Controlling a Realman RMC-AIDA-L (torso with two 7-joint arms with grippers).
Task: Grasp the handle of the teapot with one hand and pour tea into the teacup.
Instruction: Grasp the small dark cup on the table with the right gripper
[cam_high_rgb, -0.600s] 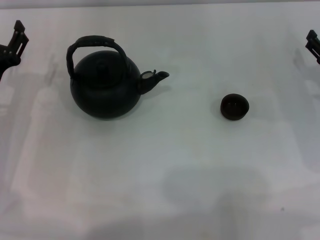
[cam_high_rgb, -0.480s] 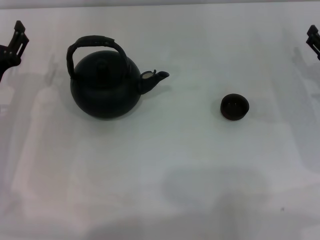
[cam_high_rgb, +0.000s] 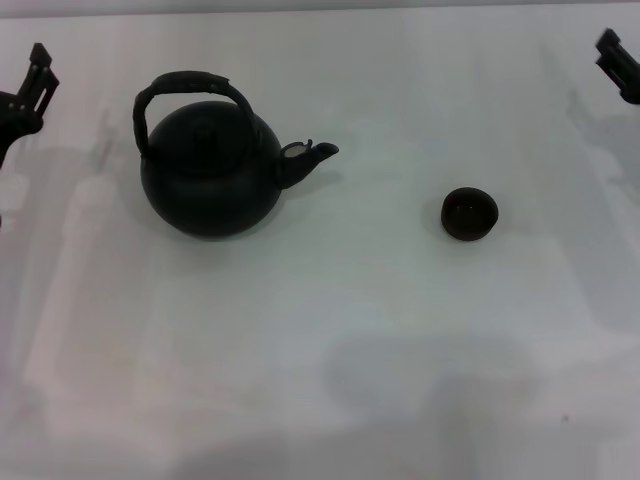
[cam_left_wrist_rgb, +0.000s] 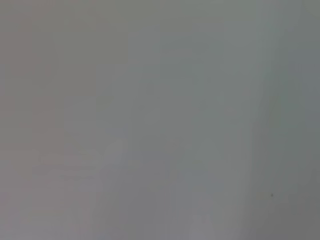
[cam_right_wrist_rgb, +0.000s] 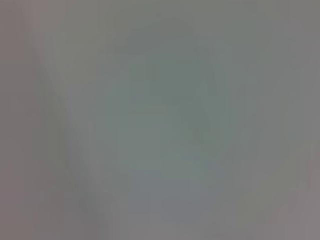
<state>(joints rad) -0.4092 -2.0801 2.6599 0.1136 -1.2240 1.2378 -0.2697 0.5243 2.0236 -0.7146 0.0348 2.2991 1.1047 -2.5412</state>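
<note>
Bench (cam_high_rgb: 330, 400) carries teapot (cam_high_rgb: 210, 170) on robot's left, spout toward teacup (cam_high_rgb: 469, 214) at right; handle (cam_high_rgb: 190, 85) arches upright; left hand (cam_high_rgb: 25, 90) nearer it, right hand (cam_high_rgb: 620, 65) well apart; grip of either: empty; whether open or closed: cannot tell.

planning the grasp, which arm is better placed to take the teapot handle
Left. The teapot and its handle sit on the robot's left, near the left gripper. The right gripper is far across, beyond the teacup.
</note>
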